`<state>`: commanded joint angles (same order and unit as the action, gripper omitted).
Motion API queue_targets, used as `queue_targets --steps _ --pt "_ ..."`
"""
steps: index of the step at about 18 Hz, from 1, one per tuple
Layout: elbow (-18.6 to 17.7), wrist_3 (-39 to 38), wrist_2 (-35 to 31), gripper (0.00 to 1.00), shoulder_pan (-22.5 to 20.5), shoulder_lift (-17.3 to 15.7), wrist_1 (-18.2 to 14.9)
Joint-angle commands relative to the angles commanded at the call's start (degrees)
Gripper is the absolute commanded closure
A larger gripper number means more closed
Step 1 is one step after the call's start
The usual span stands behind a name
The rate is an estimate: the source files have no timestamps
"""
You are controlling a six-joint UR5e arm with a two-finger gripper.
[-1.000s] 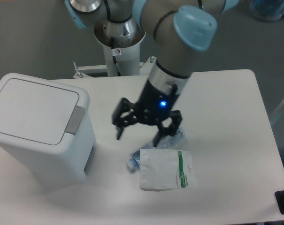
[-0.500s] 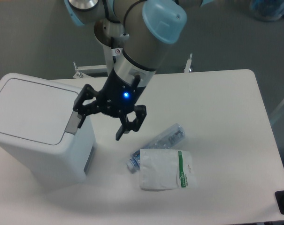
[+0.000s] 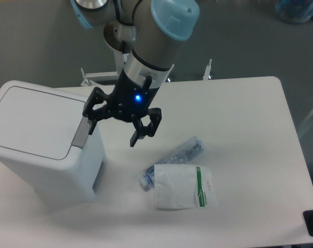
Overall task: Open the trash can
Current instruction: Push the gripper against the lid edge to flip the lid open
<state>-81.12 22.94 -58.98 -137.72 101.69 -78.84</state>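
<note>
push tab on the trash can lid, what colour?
Grey, against the white trash can; the push tab shows clearly in the fixed camera view.

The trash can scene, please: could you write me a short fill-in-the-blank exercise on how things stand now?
1. The lid of the trash can is ____.
2. The claw is ____ and holds nothing.
3. The white pouch bears a ____ stripe.
4. The plastic bottle lies partly under the ____.

Missing words: closed; open; green; pouch

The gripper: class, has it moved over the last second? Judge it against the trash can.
Yes. The gripper has swung left, from above the bottle and white pouch to beside the trash can, one finger now near its grey button.
</note>
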Motion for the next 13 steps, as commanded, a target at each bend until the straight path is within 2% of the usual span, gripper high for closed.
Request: queue_targets --steps 13 --pt "-1.2 0.2 0.0 0.0 1.1 0.8 0.1"
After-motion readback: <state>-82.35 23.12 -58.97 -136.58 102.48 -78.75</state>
